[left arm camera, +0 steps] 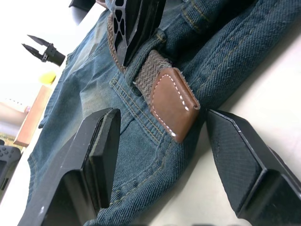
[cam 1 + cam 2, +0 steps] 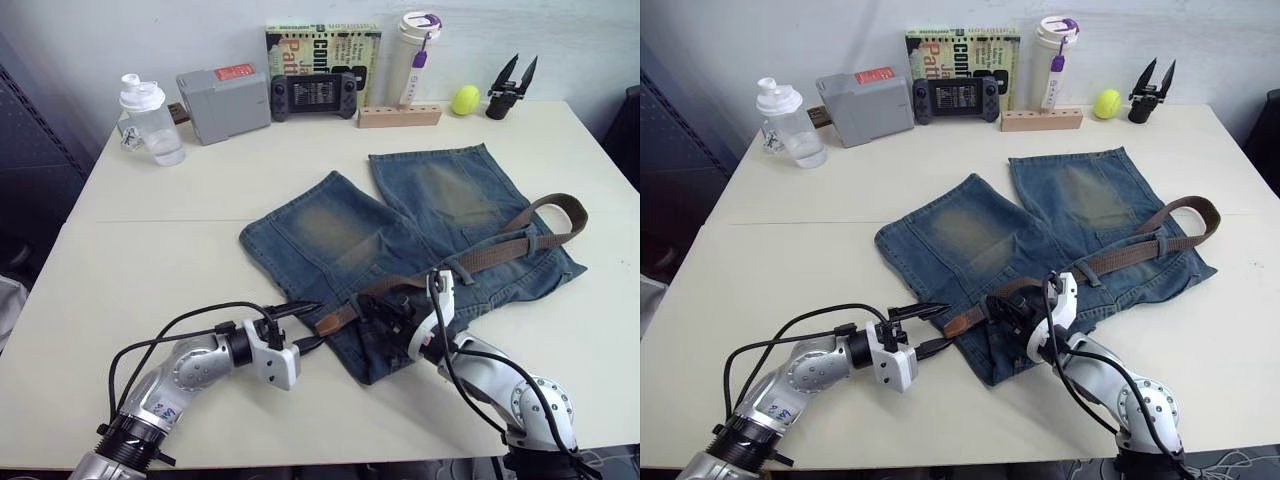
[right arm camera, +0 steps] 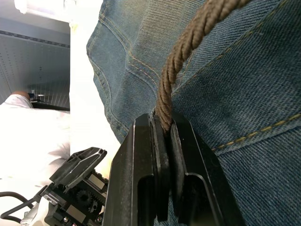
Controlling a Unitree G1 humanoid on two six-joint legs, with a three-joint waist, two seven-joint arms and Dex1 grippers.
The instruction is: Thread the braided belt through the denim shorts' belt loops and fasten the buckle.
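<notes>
Right now the right gripper (image 2: 385,318) pinches the braided belt (image 2: 500,252) edge-on over the denim shorts (image 2: 400,240) at worktop (image 2: 150,250) 5 o'clock, probably feeding its leather tip (image 1: 175,104) toward the part-open left gripper (image 1: 181,155), ready to pull.

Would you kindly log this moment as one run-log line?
left pincer: open around braided belt tip | right pincer: shut on braided belt | denim shorts: flat on table

Head stereo pair high over the table (image 2: 150,200), facing down; wrist cameras close (both on the denim shorts (image 1: 225,42)).
</notes>
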